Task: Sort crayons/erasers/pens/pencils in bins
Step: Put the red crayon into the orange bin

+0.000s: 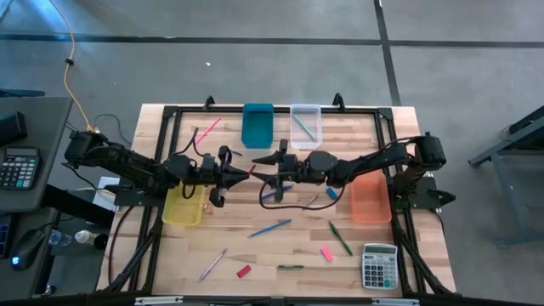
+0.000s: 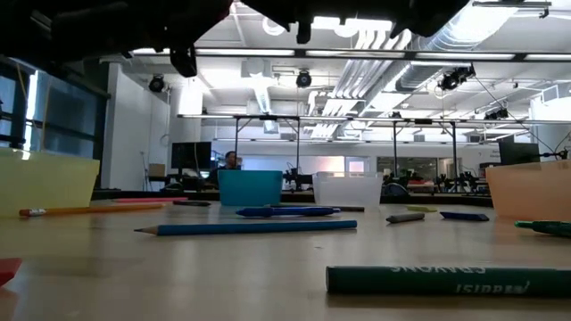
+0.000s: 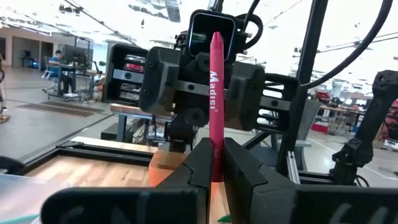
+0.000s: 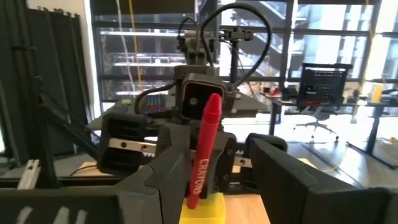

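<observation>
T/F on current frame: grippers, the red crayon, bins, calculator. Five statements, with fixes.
1. The left gripper is shut on the red crayon. True.
2. The right gripper is shut. False: its fingers stand apart, with the crayon between them and a gap on one side.
3. Both grippers rest on the table. False: they meet raised above its middle; the low view shows the arms only overhead.
4. The teal bin and the clear bin sit side by side at the far edge. True.
5. The calculator lies inside the orange bin. False: it lies on the wood near that bin.
</observation>
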